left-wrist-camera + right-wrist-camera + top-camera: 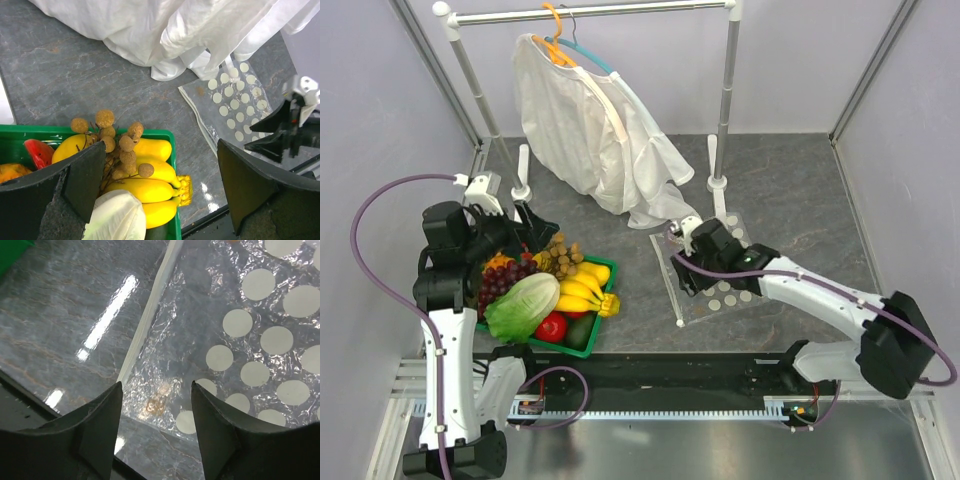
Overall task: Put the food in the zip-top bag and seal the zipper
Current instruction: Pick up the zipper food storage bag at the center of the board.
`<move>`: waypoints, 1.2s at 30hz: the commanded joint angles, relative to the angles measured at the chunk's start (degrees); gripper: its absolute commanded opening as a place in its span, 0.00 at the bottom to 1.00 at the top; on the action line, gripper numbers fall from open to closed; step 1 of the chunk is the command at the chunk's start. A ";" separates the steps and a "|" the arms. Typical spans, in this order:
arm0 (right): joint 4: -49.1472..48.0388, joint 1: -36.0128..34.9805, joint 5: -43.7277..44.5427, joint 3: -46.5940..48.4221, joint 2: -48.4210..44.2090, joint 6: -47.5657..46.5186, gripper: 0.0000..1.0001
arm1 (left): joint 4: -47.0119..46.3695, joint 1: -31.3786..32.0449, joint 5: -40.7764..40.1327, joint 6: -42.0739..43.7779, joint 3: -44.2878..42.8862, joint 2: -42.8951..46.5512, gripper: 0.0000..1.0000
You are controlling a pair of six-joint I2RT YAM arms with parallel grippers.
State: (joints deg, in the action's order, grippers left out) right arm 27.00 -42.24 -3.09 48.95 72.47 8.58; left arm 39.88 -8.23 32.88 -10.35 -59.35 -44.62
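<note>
Overhead, the left pincer (515,228) hangs released above the basket's (592,343) berries (558,255); the right pincer (688,268) is spread over the bag (722,296) lying flat on the worktop (800,180). Left wrist: jaws apart above the berries. Right wrist: jaws apart beside the zipper (145,325).

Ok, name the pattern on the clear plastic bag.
The clear plastic bag carries white round dots; right wrist view shows best.

Grey marbled tabletop (800,180), lilac walls (380,100).
</note>
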 commanded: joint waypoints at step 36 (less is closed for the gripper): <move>7.88 -9.80 19.28 22.76 29.94 6.72 0.00 | -1.03 -0.12 -0.11 1.74 4.07 2.25 0.97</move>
State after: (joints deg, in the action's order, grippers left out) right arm 31.22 -53.52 19.90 67.05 105.12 16.05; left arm 40.40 -8.23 31.46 -10.22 -55.83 -42.81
